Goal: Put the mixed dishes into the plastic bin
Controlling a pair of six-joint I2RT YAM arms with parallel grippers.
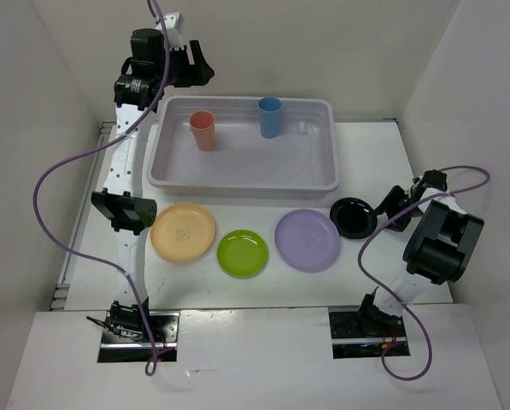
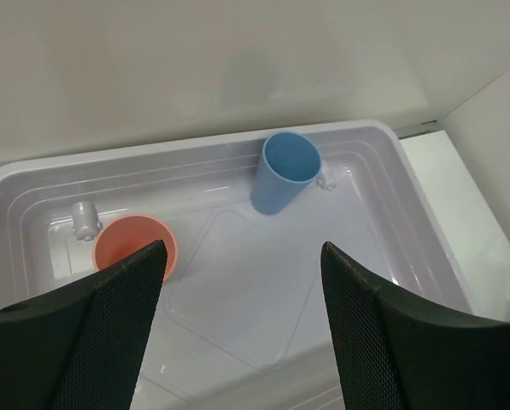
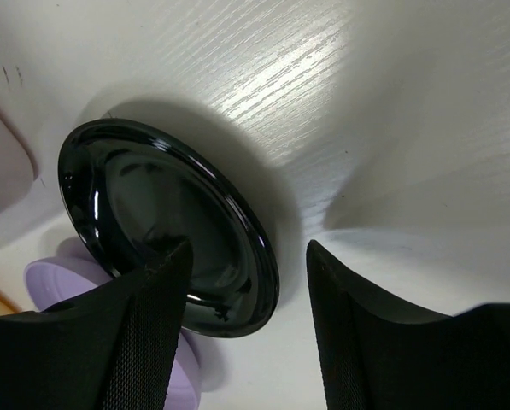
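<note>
The pale grey-lavender plastic bin [image 1: 242, 175] stands at the table's back. A coral-red cup [image 1: 203, 130] and a blue cup [image 1: 270, 116] stand upright in it; both also show in the left wrist view, coral [image 2: 135, 246] and blue [image 2: 284, 171]. My left gripper [image 1: 199, 65] is open and empty above the bin's back left. In front of the bin lie a pale orange plate [image 1: 183, 231], a lime green plate [image 1: 243, 253], a lilac plate [image 1: 307, 239] and a small black plate [image 1: 354, 216]. My right gripper [image 3: 246, 256] is open, its jaws straddling the black plate's [image 3: 152, 222] right rim.
White walls close the table on the left, back and right. A purple cable loops out from each arm, the left one [image 1: 45, 188] over the table's left edge, the right one [image 1: 374, 248] in front of the right arm's base.
</note>
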